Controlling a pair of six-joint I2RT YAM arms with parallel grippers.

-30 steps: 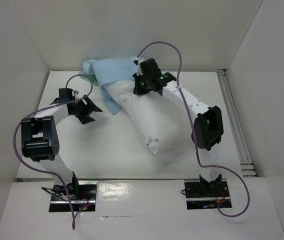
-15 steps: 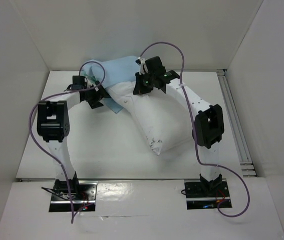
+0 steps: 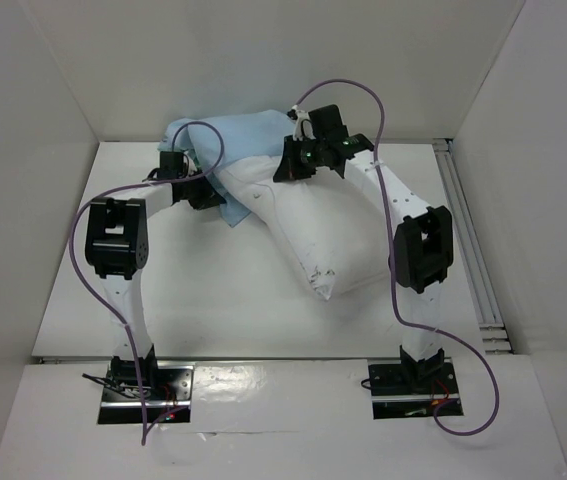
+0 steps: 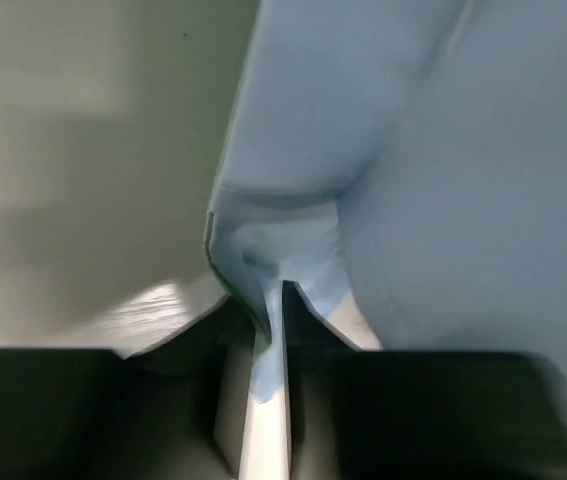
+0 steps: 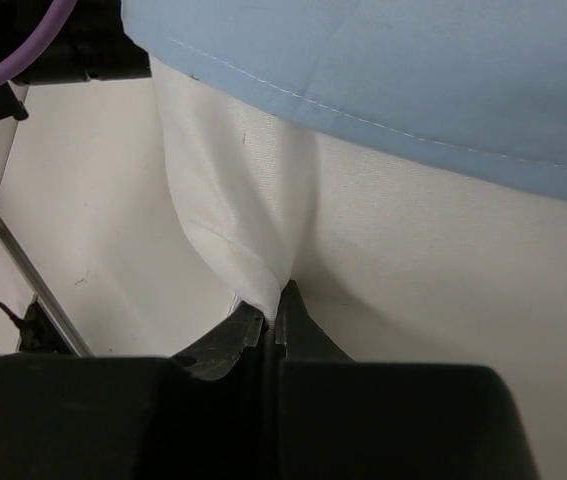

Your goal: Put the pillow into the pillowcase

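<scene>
The white pillow [image 3: 313, 230] lies slantwise across the middle of the table, with its far end under the light-blue pillowcase [image 3: 238, 135] heaped at the back. My left gripper [image 3: 206, 190] is at the pillowcase's near-left edge. In the left wrist view it [image 4: 273, 320] is shut on a pinch of the blue cloth [image 4: 443, 150]. My right gripper [image 3: 293, 165] is at the pillow's far end. In the right wrist view it [image 5: 279, 305] is shut on a fold of the white pillow [image 5: 413, 260], just below the pillowcase hem [image 5: 413, 70].
White walls close in the table on the left, back and right. A metal rail [image 3: 468, 250] runs along the right edge. Purple cables [image 3: 83, 250] loop off both arms.
My left arm swung from the front left up to the pillowcase edge and closed its jaws on the cloth. The right gripper moved slightly back and right, dragging the pillow with it.
</scene>
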